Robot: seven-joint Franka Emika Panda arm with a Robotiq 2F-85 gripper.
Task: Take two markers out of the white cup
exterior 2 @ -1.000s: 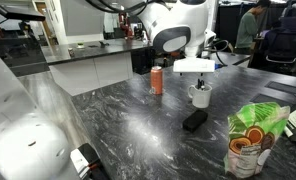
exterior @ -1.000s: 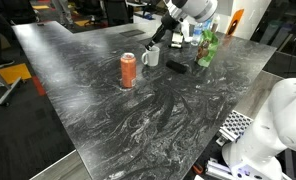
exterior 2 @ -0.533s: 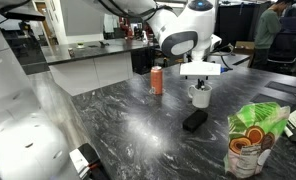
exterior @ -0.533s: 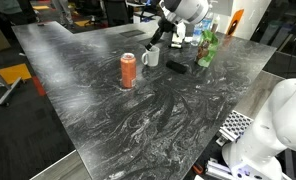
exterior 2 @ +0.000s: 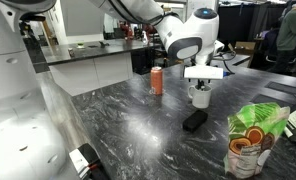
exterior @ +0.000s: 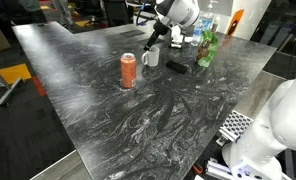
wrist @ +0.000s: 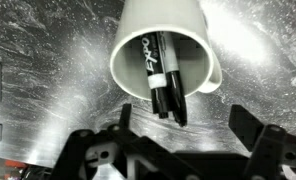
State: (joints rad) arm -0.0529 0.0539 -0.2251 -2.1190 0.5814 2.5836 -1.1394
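Observation:
The white cup (wrist: 160, 45) stands on the dark marble table, with its handle to the right in the wrist view. Two or three dark markers (wrist: 165, 82) stick out of it, their tips reaching over the rim toward the camera. My gripper (wrist: 183, 125) is open, its two fingers spread on either side just above the marker tips, holding nothing. In both exterior views the cup (exterior: 150, 58) (exterior 2: 199, 96) sits directly under the gripper (exterior: 154, 42) (exterior 2: 200, 80).
An orange can (exterior: 128, 70) (exterior 2: 157, 80) stands near the cup. A black rectangular block (exterior: 177, 66) (exterior 2: 194, 120) lies beside the cup. A clear bottle (exterior: 205, 48) and a snack bag (exterior 2: 254, 135) stand at the table's edge.
The arm's upper body has shifted slightly; the gripper stays over the cup with its fingers open. The cup and markers have not moved.

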